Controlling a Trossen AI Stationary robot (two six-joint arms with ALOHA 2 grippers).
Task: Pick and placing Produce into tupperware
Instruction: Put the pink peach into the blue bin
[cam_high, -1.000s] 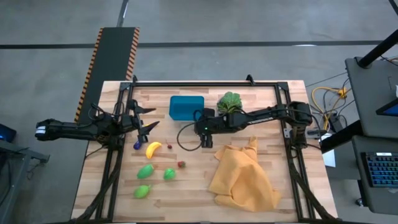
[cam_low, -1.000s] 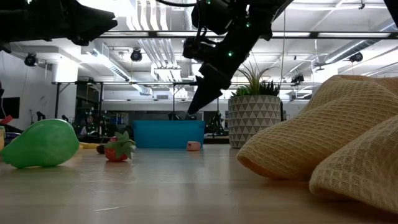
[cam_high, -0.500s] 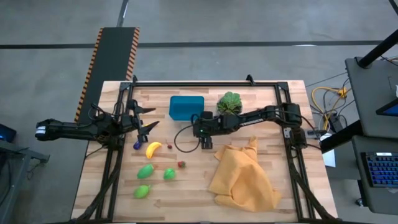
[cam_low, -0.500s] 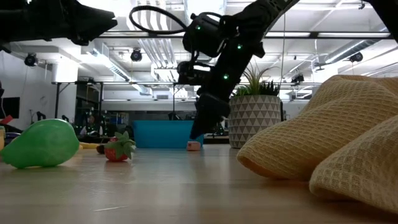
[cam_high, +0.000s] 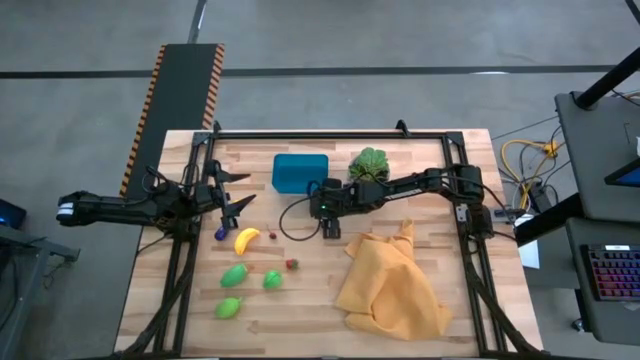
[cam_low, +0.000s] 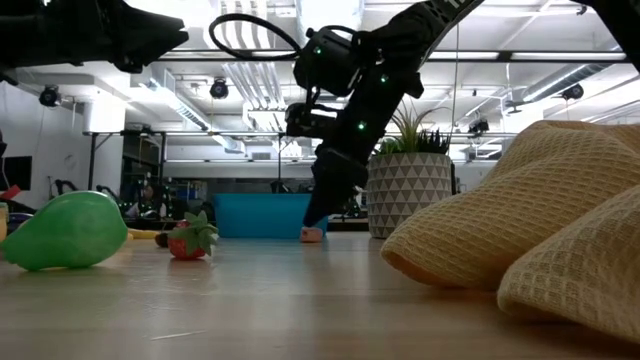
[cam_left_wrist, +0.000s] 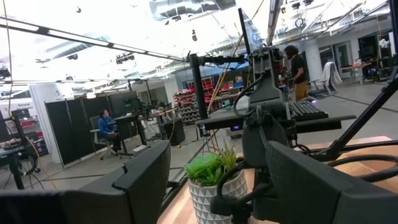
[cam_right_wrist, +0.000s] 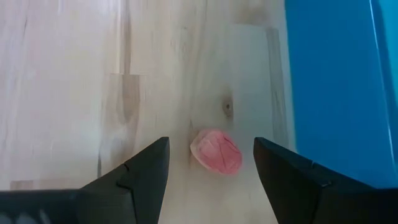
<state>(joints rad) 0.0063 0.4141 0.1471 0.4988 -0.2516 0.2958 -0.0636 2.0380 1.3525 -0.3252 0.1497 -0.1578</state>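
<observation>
Produce is seen from above beneath the left gripper, whose jaws are parted and hold nothing. At table height, the right gripper is lowered over a pink piece. At the right wrist, that piece is framed between spread, unclosed jaws, with the tupperware just outside one finger.

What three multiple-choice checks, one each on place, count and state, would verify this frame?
1. Where does the small pink piece lie?
A. inside the tupperware
B. on the bare wood beside the tupperware
C. on the yellow cloth

2. How many green produce pieces lie on the table?
A. one
B. five
C. three

3. How do the right gripper jaws stand?
A. open, either side of the pink piece
B. shut on the banana
C. shut on the plant

Answers: 1 B, the right wrist view shows it on wood next to the blue wall. 2 C, the high view shows three. 3 A, the fingers flank the piece with gaps.
</observation>
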